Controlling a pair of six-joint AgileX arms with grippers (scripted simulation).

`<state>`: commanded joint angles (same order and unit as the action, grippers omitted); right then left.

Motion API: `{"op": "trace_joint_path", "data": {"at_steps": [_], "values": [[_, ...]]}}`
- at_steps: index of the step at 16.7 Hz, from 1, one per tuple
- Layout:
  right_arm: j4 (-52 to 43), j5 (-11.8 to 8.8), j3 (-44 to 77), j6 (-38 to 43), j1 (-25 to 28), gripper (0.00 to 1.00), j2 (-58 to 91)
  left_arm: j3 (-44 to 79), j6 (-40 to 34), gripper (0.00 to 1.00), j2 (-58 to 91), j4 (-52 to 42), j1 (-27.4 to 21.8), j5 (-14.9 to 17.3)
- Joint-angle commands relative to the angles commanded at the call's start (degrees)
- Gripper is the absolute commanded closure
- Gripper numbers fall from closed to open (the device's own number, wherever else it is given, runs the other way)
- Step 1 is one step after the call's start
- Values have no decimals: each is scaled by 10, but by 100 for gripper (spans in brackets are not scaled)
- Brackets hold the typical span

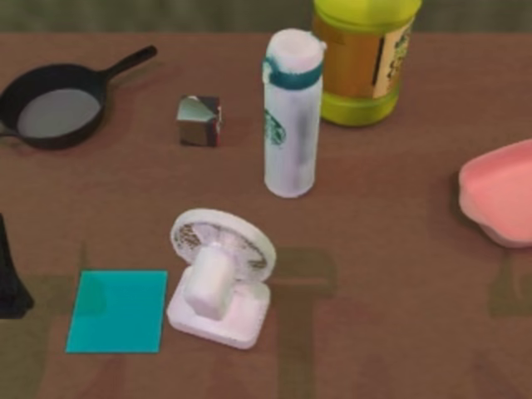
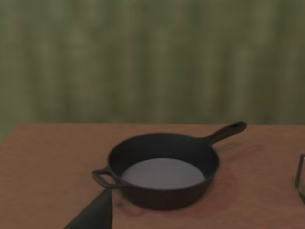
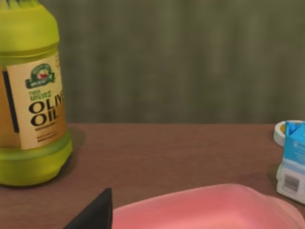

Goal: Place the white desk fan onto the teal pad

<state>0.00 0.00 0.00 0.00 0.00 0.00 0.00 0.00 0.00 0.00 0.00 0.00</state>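
Observation:
The white desk fan stands upright near the table's front, left of centre, with its round grilled head toward the back and its rounded square base toward the front. The teal pad lies flat directly to the fan's left; its right edge meets the fan's base, and nothing rests on it. My left gripper is a dark shape at the table's left edge, left of the pad and apart from it. Of my right gripper only a dark tip shows, in the right wrist view, beside a pink dish; the top view does not show it.
At the back left sits a black skillet, with a shiny cube to its right. A tall white bottle with a teal band and a yellow olive oil jug stand behind the fan. The pink dish is at the right edge, near a blue-and-white carton.

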Motion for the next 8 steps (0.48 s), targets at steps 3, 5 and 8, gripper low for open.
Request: {"op": "trace_joint_path", "data": {"at_steps": [3,5,8], "values": [[0,0,0,0,0,0,0,6,5,0,6,-6,-3,1],[0,0,0,0,0,0,0,36,30,0,36,-35,-18,2],[0,0,0,0,0,0,0,124,98,0,127,-114,-54,3]]}}
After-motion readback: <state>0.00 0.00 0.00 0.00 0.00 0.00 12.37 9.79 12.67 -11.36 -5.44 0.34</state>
